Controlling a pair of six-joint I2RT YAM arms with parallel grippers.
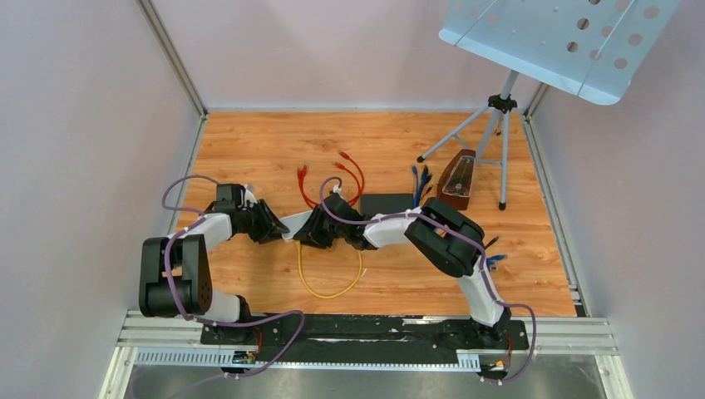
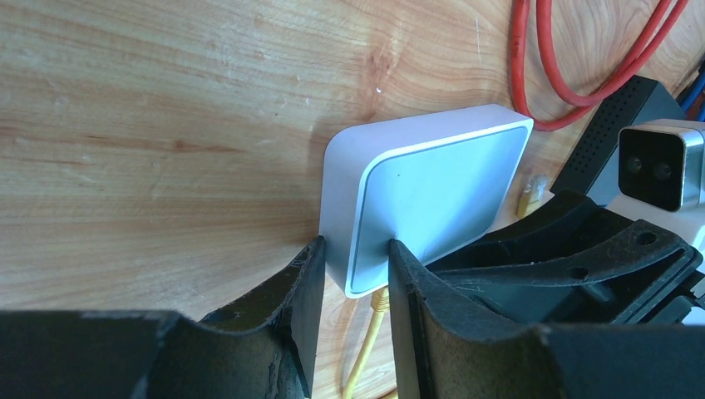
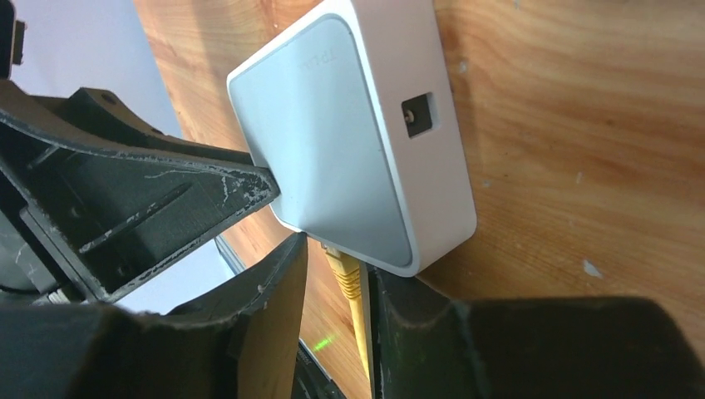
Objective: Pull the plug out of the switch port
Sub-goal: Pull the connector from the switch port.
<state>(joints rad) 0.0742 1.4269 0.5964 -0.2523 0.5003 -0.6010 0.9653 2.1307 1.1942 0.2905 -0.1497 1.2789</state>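
Plug (image 3: 342, 270) first: where is it sitting?

It is yellow and seated in a port on the edge of the white switch (image 2: 441, 191), on the side that faces the arm bases. Its yellow cable (image 1: 331, 283) leaves that edge and loops over the desk (image 1: 249, 141) toward the bases.

And the switch itself?

It is near the middle of the desk, between the two wrists. From above only a sliver of white shows. Well to its right lies a black box (image 1: 387, 202), with red cables (image 1: 353, 170) curling beside that.

What about the right jaws?

They are partly open, with one finger (image 3: 274, 291) on each side of the plug, just outside the switch's edge. A strip of wood shows between that finger and the plug, so they straddle it without clamping. The other finger is right beside the plug, and I cannot tell whether it touches.

And the left jaws?

They are closed on the switch near a corner. One finger (image 2: 308, 274) is against its white side wall and the other is on its pale grey face. The right wrist view shows that second tip pressed onto the face.

Anything else on the desk?

There are blue cables (image 1: 421, 179) past the black box, and a music stand (image 1: 565, 37) on a tripod in the far right corner.
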